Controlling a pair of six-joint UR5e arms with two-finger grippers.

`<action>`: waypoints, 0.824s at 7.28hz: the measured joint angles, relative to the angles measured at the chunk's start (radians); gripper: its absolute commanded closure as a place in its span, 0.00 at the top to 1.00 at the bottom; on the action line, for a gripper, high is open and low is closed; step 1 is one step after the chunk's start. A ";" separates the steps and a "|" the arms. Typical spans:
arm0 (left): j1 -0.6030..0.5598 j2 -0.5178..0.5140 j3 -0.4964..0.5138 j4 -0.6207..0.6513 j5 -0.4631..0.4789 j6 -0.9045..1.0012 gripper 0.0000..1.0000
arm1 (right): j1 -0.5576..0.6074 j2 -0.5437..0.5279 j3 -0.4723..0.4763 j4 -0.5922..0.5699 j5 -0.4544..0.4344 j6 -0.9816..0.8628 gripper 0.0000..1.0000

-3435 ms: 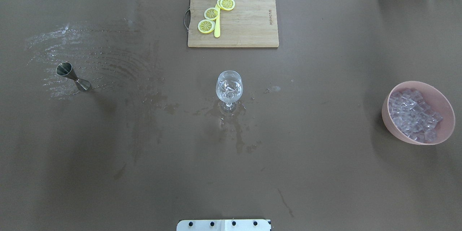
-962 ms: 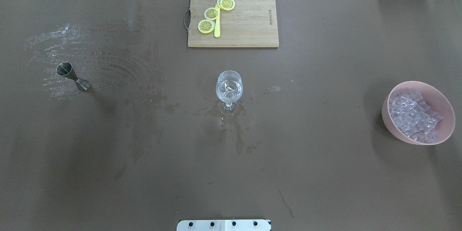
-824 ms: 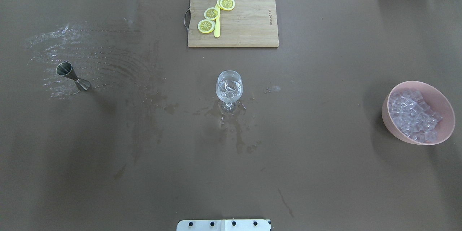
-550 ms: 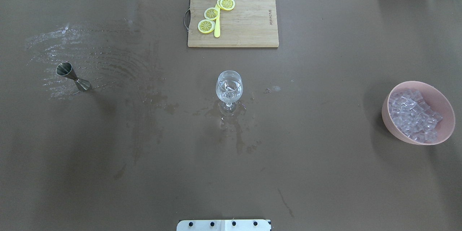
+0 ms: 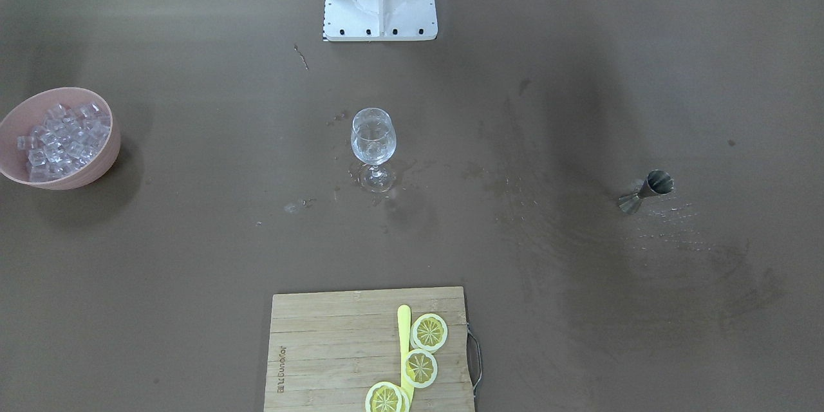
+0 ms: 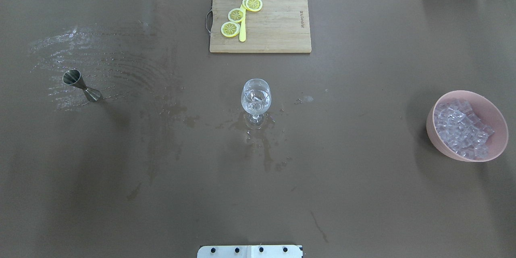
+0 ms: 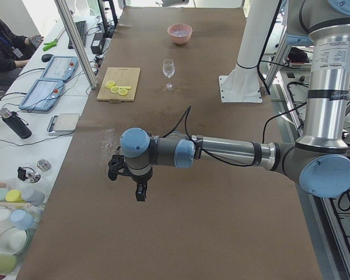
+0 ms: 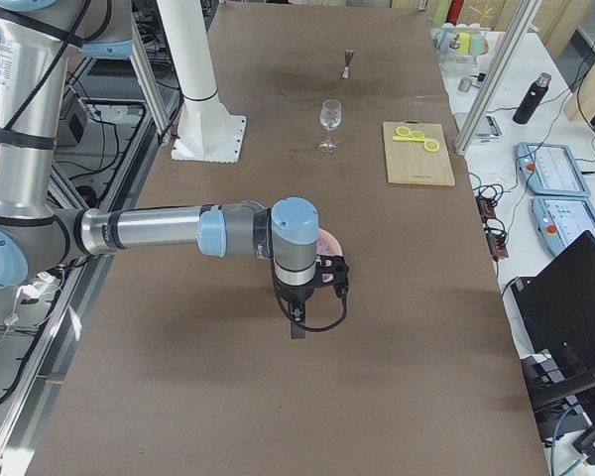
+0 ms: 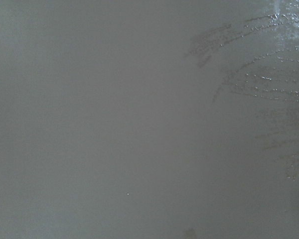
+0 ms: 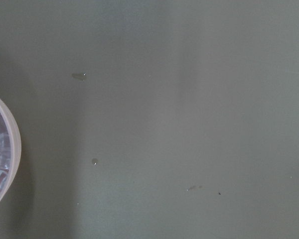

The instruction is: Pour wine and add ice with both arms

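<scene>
Exterior left: ice (image 7: 179, 32) beyond left claw (image 7: 140, 193)

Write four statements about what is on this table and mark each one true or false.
1. The wine glass stands upright near the middle of the table. True.
2. The ice fills a blue bowl. False: it lies in a pink bowl.
3. Lemon slices lie on the wooden cutting board. True.
4. The jigger stands on the cutting board. False: it stands on the table on the robot's left, among wet streaks.
</scene>
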 measured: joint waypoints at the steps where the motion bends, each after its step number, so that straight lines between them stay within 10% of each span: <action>1: 0.000 0.000 0.002 0.000 0.001 -0.001 0.98 | 0.000 0.000 0.002 0.000 0.000 0.000 1.00; 6: 0.001 0.000 0.027 -0.001 0.001 -0.008 0.98 | 0.000 0.000 0.006 0.000 0.000 0.000 1.00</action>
